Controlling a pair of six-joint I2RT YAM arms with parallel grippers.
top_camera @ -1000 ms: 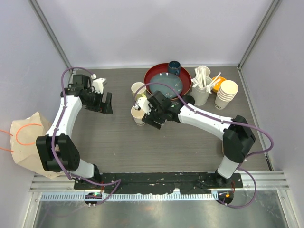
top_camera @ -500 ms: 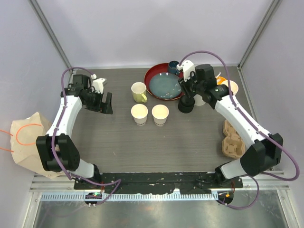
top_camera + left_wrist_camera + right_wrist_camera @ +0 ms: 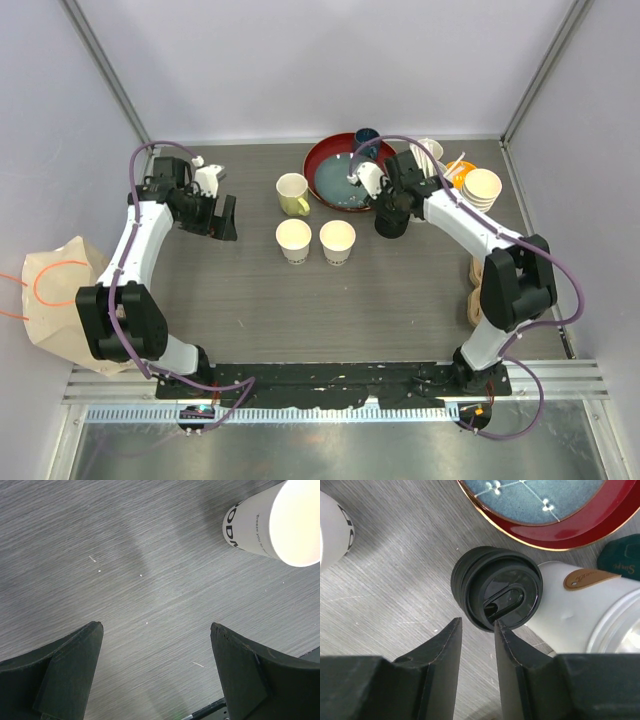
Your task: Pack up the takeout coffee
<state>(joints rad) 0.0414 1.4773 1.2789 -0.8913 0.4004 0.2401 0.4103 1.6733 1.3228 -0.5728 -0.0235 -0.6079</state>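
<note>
Two open paper cups, left cup [image 3: 294, 240] and right cup [image 3: 337, 241], stand together at the middle of the table [image 3: 250, 300]. The right end effector [image 3: 477, 623], almost pressed together, is at the rim of a black lid [image 3: 496, 587] toward the far edge; whether it pinches, I cannot tell. The left end effector [image 3: 156, 627] is spread wide.

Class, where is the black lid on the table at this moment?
In the top view the black lid sits right of centre, by the near rim of the red plate and beside a white container, with the right claw over it.
</note>
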